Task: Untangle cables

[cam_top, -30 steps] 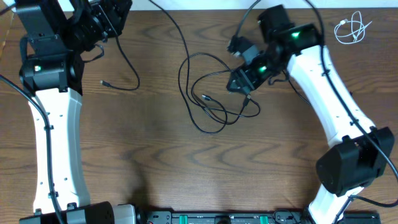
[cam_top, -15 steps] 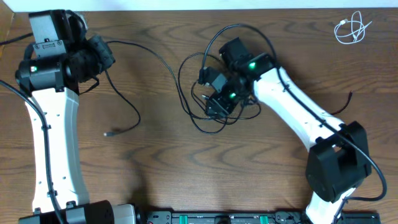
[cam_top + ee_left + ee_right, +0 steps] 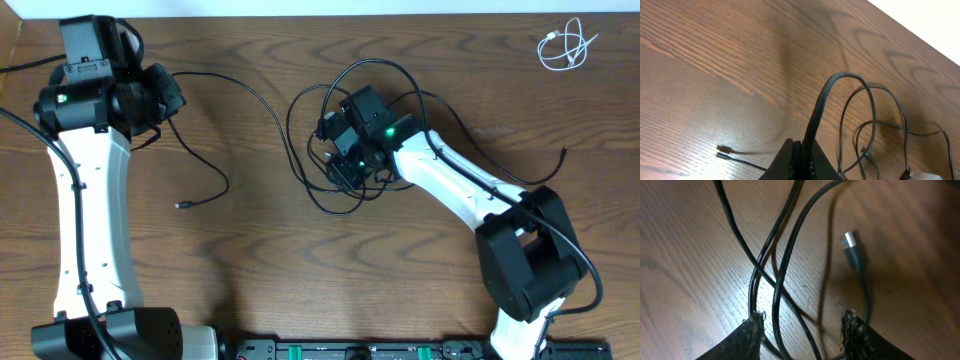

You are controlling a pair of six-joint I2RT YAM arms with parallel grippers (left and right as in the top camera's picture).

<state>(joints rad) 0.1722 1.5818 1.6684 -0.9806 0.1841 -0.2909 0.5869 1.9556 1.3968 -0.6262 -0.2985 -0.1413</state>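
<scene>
- Left gripper [image 3: 800,152] clamped on one black cable [image 3: 839,75], far-left side of the desk [image 3: 250,260].
- Right gripper [image 3: 802,325] fingers apart, straddling the black tangle [image 3: 760,266] mid-desk.
- White cable [image 3: 565,45] coiled in the far-right corner.

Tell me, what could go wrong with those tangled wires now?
1. The right gripper hangs open over two crossed black strands; it might pinch both together and tangle them worse.
2. The left gripper is shut on a black cable leading toward them; pulling hard could drag everything along.
</scene>
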